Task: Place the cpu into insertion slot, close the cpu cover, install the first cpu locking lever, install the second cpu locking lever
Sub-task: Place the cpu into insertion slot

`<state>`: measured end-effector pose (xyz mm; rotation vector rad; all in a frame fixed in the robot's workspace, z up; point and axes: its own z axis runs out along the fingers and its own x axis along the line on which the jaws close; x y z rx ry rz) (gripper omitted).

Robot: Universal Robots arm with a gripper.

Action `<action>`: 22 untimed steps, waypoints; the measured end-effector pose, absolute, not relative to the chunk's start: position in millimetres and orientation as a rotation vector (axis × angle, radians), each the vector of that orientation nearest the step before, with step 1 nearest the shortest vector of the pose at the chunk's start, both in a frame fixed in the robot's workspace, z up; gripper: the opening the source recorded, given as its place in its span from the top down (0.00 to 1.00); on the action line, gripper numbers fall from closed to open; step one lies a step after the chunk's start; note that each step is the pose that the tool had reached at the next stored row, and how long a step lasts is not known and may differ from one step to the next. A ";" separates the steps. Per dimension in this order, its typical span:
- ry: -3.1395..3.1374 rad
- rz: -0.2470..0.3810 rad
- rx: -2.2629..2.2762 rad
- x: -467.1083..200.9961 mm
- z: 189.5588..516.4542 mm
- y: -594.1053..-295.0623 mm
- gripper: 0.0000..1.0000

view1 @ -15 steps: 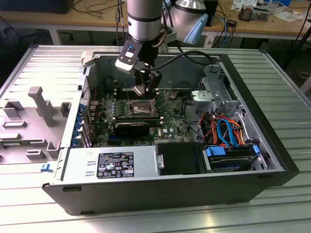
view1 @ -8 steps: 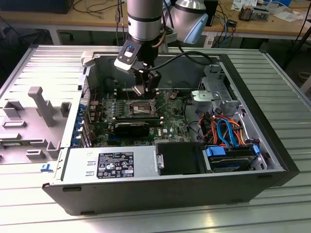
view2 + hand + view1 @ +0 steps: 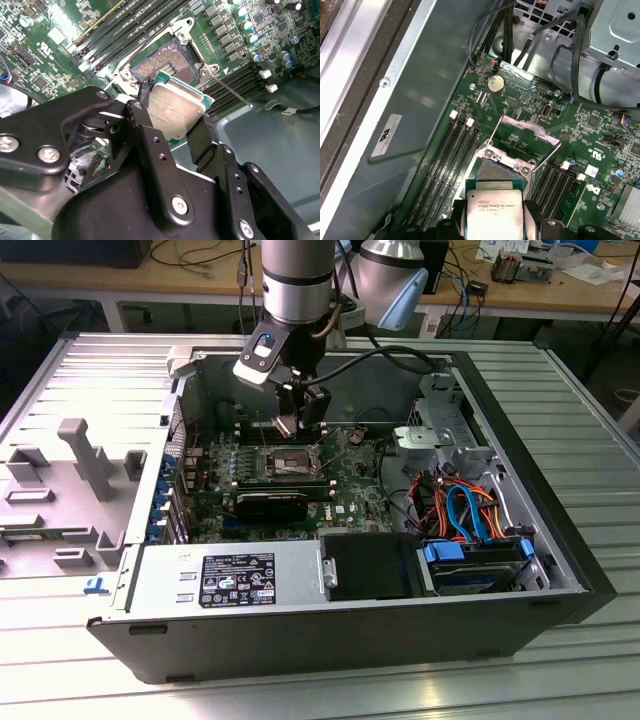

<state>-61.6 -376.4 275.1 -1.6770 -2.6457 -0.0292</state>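
Observation:
My gripper [image 3: 300, 423] hangs inside the open computer case, shut on the cpu [image 3: 287, 425], a flat square chip with a silvery top. In the second wrist view the cpu [image 3: 177, 112] sits tilted between the black fingers [image 3: 200, 137], just above and beside the insertion slot [image 3: 167, 60]. In the first wrist view the cpu [image 3: 492, 212] hovers near the edge of the insertion slot [image 3: 497, 170], whose dark centre is bare. The cpu cover [image 3: 530, 131] stands flipped open beyond the slot. Two thin locking levers [image 3: 492, 135] stick up, unlatched.
Long black memory slots [image 3: 447, 160] flank the socket on the green board. A black block [image 3: 275, 502] lies just in front of the socket. The power supply [image 3: 230, 580], a drive cage with orange and blue cables [image 3: 465, 515] and the case walls hem in the space.

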 end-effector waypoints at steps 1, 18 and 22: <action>-2.642 -0.029 -1.683 -61.6 275.1 -376.4 0.45; -2.588 -0.030 -1.765 -61.6 275.0 -376.4 0.45; -2.573 -0.030 -1.788 -61.6 275.0 -376.4 0.45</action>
